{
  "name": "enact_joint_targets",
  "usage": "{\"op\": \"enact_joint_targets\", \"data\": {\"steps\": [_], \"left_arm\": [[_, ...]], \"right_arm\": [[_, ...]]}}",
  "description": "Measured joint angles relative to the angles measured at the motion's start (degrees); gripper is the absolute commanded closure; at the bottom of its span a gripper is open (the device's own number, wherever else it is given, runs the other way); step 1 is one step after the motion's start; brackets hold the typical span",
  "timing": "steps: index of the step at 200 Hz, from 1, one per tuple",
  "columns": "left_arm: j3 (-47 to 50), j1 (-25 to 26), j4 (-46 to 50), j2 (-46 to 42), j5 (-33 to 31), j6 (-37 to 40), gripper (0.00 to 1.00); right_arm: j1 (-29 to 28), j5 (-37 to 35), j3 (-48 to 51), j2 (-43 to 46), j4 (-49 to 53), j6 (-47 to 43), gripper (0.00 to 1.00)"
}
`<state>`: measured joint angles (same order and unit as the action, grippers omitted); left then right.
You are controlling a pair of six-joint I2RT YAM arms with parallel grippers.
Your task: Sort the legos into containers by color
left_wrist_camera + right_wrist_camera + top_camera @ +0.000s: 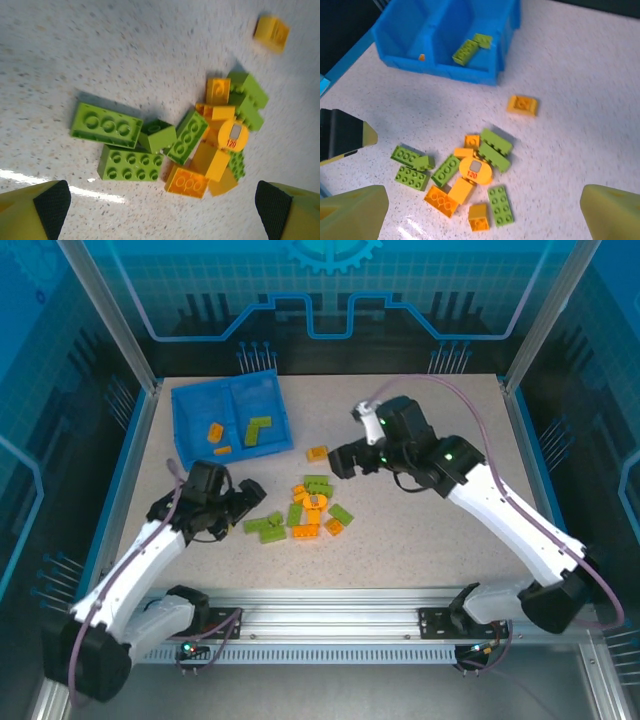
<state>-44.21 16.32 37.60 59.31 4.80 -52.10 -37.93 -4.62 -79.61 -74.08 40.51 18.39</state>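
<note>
The blue tray [181,425] sat at the far left of the speckled worktop [450,410], its two compartments side by side with a divider between them. Two orange bricks [215,431] lay in the left compartment and a few light green bricks [258,429] in the right one. Most of the legos lay loose in a heap [312,506] near the middle of the worktop, orange and green mixed, some touching or leaning on each other. A round orange piece with a "120" sticker [475,170] lay among them. One lone orange brick [317,453] lay apart from the heap, between it and the tray. At the left edge of the heap, two long green bricks [106,125] lay flat, one studs up and the other upside down, with a smaller green one tipped against them. The left claw [162,205] hung just left of the heap, its yellow fingers spread wide with nothing between them. The right claw [482,215] hovered over the far right of the heap, near the lone orange brick, its fingers likewise wide apart and holding nothing.
</note>
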Motion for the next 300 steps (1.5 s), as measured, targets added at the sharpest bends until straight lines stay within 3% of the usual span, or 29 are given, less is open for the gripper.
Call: {"op": "enact_joint_targets", "data": {"steps": [31, 70, 124, 173, 225, 300], "left_arm": [[-12.8, 5.3, -2.4, 16.5, 0.0, 2.6, 0.01], [-31.3, 11.2, -3.5, 38.5, -3.6, 4.1, 0.01], [-51.3, 12.2, 0.1, 61.4, -12.0, 4.7, 0.01], [-61.0, 12.2, 4.6, 70.5, -18.1, 6.7, 0.01], [-71.3, 11.7, 8.5, 77.1, -18.5, 10.4, 0.02], [-75.0, 10.5, 16.1, 79.9, -15.8, 13.5, 0.29]], "right_arm": [[4.6, 0.6, 8.5, 8.1, -0.5, 5.3, 0.00], [7.0, 0.5, 11.7, 14.5, -0.3, 8.6, 0.00], [9.2, 0.4, 14.3, 19.5, 0.4, 10.1, 0.00], [10.3, 0.6, 14.4, 20.2, 1.4, 10.1, 0.00], [10.4, 0.7, 14.5, 20.7, 1.5, 10.1, 0.00], [10.6, 0.8, 14.5, 21.8, 1.8, 10.3, 0.00]]}}
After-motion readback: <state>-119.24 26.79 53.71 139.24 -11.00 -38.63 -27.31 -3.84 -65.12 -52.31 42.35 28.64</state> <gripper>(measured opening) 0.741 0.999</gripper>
